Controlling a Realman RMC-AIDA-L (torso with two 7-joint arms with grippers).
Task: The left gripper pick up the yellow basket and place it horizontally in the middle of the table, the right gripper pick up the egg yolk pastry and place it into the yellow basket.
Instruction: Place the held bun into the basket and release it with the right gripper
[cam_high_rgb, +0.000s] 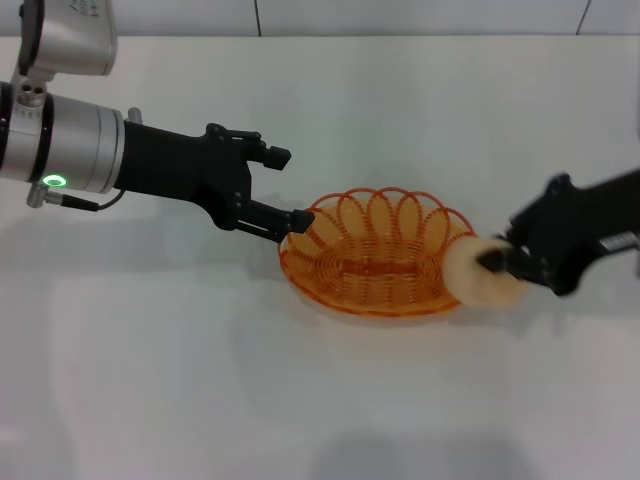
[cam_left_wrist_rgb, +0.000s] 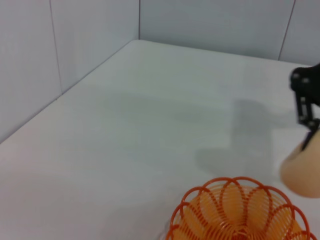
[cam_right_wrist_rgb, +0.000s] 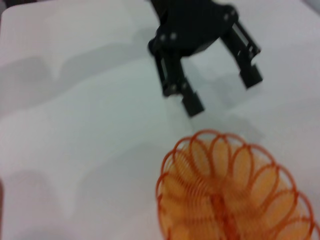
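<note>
With the yellow basket (cam_high_rgb: 378, 252) sitting mid-table, the left gripper (cam_high_rgb: 287, 187) is gaping wide at its nine o'clock while the right gripper (cam_high_rgb: 497, 259) is gripping the egg yolk pastry (cam_high_rgb: 484, 273) at its three o'clock, needing a lift over the rim.

Yellow basket (cam_high_rgb: 378, 255) sits mid-table (cam_high_rgb: 200, 380) — left gripper (cam_high_rgb: 285, 185) spread wide at its rim, right gripper (cam_high_rgb: 500, 262) pinching the egg yolk pastry (cam_high_rgb: 480, 275) by the other side.

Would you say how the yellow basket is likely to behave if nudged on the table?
The yellow basket is open wirework, so probably light and apt to slide on the smooth table. Its wide, shallow shape makes tipping unlikely. The looped rim may flex slightly.
</note>
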